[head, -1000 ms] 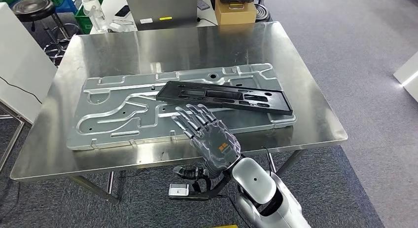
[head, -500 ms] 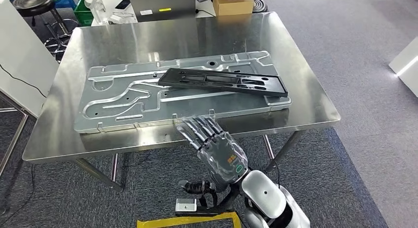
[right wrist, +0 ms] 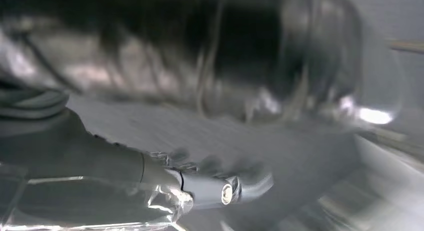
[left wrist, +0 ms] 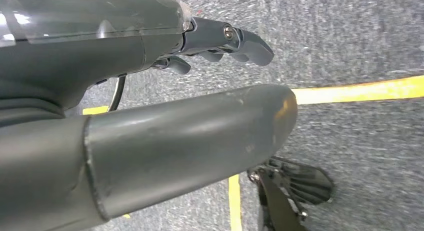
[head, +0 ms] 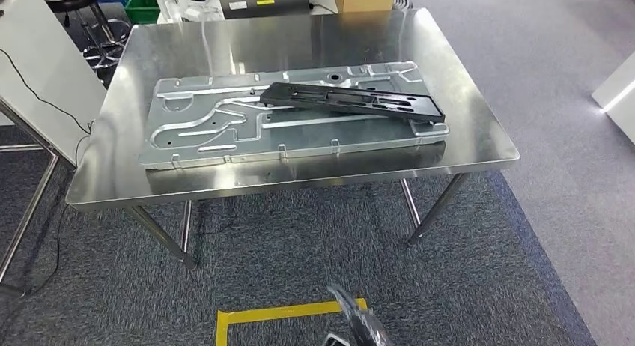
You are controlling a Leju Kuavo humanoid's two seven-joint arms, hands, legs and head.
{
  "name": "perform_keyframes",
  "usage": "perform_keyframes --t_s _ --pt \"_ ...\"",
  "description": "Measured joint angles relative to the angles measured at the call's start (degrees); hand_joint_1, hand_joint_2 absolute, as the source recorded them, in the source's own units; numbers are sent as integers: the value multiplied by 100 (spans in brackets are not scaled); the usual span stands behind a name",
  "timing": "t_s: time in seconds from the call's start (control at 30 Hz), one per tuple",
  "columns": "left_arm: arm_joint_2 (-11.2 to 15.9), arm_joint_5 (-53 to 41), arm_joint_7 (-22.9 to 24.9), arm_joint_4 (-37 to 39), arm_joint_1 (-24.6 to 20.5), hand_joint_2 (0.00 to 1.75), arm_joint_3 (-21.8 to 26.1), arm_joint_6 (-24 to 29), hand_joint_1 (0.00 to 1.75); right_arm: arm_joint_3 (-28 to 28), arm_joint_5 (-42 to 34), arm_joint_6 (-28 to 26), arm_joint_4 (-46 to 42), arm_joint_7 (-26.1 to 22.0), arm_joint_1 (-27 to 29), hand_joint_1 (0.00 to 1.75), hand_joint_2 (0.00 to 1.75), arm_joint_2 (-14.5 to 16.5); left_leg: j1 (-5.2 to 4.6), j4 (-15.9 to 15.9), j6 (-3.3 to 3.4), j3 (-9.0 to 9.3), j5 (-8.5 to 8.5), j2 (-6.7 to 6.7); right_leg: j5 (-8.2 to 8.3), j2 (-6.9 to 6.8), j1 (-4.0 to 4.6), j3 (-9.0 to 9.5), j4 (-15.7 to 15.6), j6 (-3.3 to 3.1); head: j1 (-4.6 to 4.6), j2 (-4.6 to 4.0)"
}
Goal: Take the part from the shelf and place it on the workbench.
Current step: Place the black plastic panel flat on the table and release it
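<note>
Workshop: steel workbench (head: 464, 147), carpet floor (head: 524, 271), yellow tape (head: 281, 314).

Lay flat on the workbench (head: 464, 129): a long black part (head: 352, 101), a narrow frame with cut-out slots, resting slantwise across the right half of a broad silver plate (head: 225, 129) (ribbed, with holes), its right end near the plate's right edge.

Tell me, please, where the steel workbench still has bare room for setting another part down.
The workbench is bare across its far strip behind the silver plate, and in narrower bands along its left, right and near edges. The middle is crowded: the black part lies on the plate's right half.
</note>
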Motion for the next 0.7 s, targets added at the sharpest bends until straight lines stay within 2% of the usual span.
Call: perform_keyframes --t_s 0.03,0.07,0.13,0.17,0.2,0.23,0.27,0.3,0.33,0.37,0.4,0.43,0.5,0.53,0.57,0.63,0.67,0.7 --pt "-10 0 37 0 -13 0 1 11 0 -376 97 -81 643 -73 -43 0 0 45 -1 -9 69 -62 70 12 -136 12 -15 -36 64 34 2 0" --pt "-18 0 68 0 -24 0 -3 18 0 -780 196 -168 1285 -154 -118 0 0 71 0 -18 131 -136 145 26 -381 24 -25 -93 224 57 4 0" --pt "-26 0 104 0 -38 0 -32 23 0 -1653 326 -324 2534 -191 -332 0 0 99 -26 -11 206 -296 284 46 -990 39 -27 -219 830 79 7 0" --pt "-27 0 108 0 -40 0 -55 24 0 -2046 352 -380 3050 -142 -428 0 0 109 -42 -2 223 -382 351 54 -1155 45 -23 -255 1166 82 8 0" --pt "-28 0 112 0 -42 0 -79 26 0 -2402 372 -419 3496 -82 -505 0 0 123 -59 11 231 -474 418 58 -1169 51 -19 -240 1413 76 8 0" --pt "-28 0 117 0 -45 0 -99 31 0 -2676 391 -444 3830 -33 -560 0 0 140 -74 24 232 -567 481 61 -1060 56 -16 -162 1518 61 8 0" --pt "-28 0 126 0 -47 0 -115 35 0 -2893 419 -458 4103 10 -616 0 0 157 -89 35 227 -660 545 64 -884 62 -11 18 1426 32 8 0" --pt "-29 0 135 0 -52 0 -131 40 0 -3065 451 -464 4323 61 -669 0 0 180 -101 42 219 -738 607 66 -749 67 -2 284 1166 -9 7 0" --pt "-34 0 146 0 -58 0 -146 45 0 -3210 486 -463 4493 147 -714 0 0 201 -117 47 204 -798 665 66 -718 72 20 646 748 -58 7 0" --pt "-38 0 153 0 -65 0 -165 49 0 -3350 522 -455 4642 254 -760 0 0 227 -130 50 183 -843 726 70 -774 77 40 1001 275 -102 5 0" --pt "-43 0 160 0 -73 0 -191 54 0 -3494 536 -436 4778 403 -808 0 0 250 -132 45 155 -873 791 79 -859 86 65 1244 -92 -130 4 0" --pt "-46 -1 167 0 -77 0 -222 60 0 -3661 527 -404 4917 618 -860 0 0 270 -129 28 121 -896 861 89 -921 94 88 1384 -341 -148 4 0" --pt "-40 -5 179 1 -78 0 -301 72 0 -4069 441 -336 5201 1177 -968 0 0 297 -114 -4 52 -938 953 93 -845 84 85 1327 -458 -175 4 0" --pt "-38 -7 182 1 -75 0 -344 77 0 -4286 379 -315 5319 1472 -1014 0 0 299 -110 45 26 -972 852 83 -770 67 71 1271 -477 -210 3 0" --pt "-37 -8 186 2 -69 0 -385 81 0 -4496 317 -311 5420 1706 -1049 0 0 295 -108 189 5 -1022 635 71 -691 44 55 1200 -491 -244 3 0" --pt "-34 -8 191 2 -60 0 -461 86 0 -4876 189 -331 5574 1975 -1087 0 0 270 -90 794 -27 -1166 -4 62 -555 16 48 1010 -457 -294 2 0" --pt "-31 -8 193 2 -57 0 -495 90 0 -5041 133 -342 5629 2027 -1096 0 0 255 -82 1165 -43 -1220 -221 63 -490 8 54 888 -417 -296 2 0" --pt "-26 -7 192 2 -57 0 -524 94 0 -5188 91 -350 5678 2053 -1110 0 0 243 -76 1472 -57 -1231 -285 63 -424 4 58 753 -367 -292 1 0"
